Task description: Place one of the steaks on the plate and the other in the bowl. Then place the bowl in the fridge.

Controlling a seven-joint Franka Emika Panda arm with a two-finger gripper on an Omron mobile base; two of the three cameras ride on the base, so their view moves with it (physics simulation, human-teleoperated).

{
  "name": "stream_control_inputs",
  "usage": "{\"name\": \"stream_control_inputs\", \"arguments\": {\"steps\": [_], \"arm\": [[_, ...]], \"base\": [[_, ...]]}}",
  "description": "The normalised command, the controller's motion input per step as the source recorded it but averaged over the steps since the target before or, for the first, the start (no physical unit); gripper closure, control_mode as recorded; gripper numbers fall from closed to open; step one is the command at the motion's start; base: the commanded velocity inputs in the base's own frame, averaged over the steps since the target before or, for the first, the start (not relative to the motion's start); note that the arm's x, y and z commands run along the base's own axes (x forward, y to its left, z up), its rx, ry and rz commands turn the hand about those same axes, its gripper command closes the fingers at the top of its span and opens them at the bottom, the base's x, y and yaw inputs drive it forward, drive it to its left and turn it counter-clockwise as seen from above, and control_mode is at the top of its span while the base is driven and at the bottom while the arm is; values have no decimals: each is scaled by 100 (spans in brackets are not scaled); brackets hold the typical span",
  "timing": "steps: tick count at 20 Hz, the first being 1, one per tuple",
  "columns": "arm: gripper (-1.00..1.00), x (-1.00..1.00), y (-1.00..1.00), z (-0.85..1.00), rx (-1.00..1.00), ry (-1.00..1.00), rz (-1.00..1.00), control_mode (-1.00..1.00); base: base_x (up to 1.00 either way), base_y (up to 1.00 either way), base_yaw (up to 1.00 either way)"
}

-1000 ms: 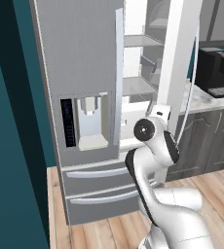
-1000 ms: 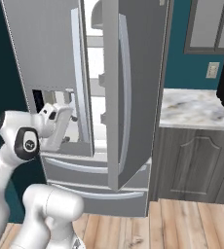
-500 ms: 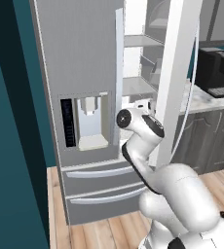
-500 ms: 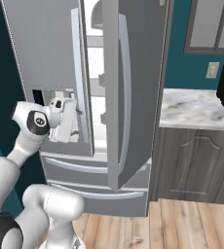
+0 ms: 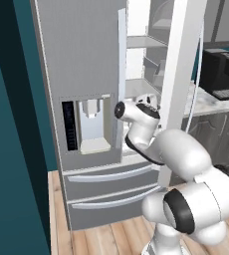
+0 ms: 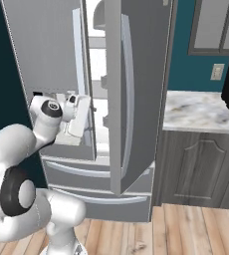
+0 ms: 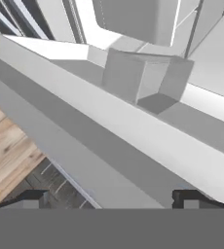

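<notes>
**End effector open at the fridge doorway, holding nothing**

The fridge point(image 5: 81, 74) stands with its right-hand upper door point(image 6: 136, 84) partly open, exposing white interior shelves point(image 5: 136, 42). The left upper door, carrying the water dispenser point(image 5: 92, 124), is closed. Both lower drawers point(image 5: 111, 187) are closed.

The arm reaches forward from the base toward the gap between the two upper doors. The end effector point(image 6: 81, 113) sits just beside the inner edge of the closed left door, at about the height of the dispenser recess, in front of the open compartment. In the left base view the hand point(image 5: 147, 99) is partly hidden behind the arm's wrist joint.

In the hand view the two dark finger tips point(image 7: 28, 197) stand well apart at the bottom corners, with nothing between them: the jaws are spread wide and empty. Beyond them lie a pale fridge ledge point(image 7: 133, 136) running diagonally, a grey box-shaped bin point(image 7: 143, 78) behind it, and a strip of wood floor point(image 7: 9, 146) to the left.

To the right of the fridge, a marble-topped counter point(image 6: 201, 112) over grey cabinets point(image 6: 196, 164) carries a black coffee machine point(image 5: 221, 74).
</notes>
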Motion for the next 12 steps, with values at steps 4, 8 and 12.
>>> {"name": "stream_control_inputs", "arguments": {"steps": [4, 8, 12], "arm": [[-100, 1, -62, 0, -7, 5, -4, -100], [-100, 6, -55, 0, 0, 7, -2, -100], [-100, 1, -44, 0, -1, 4, -1, -100]], "base": [[0, 0, 0], [0, 0, 0], [0, 0, 0]]}}
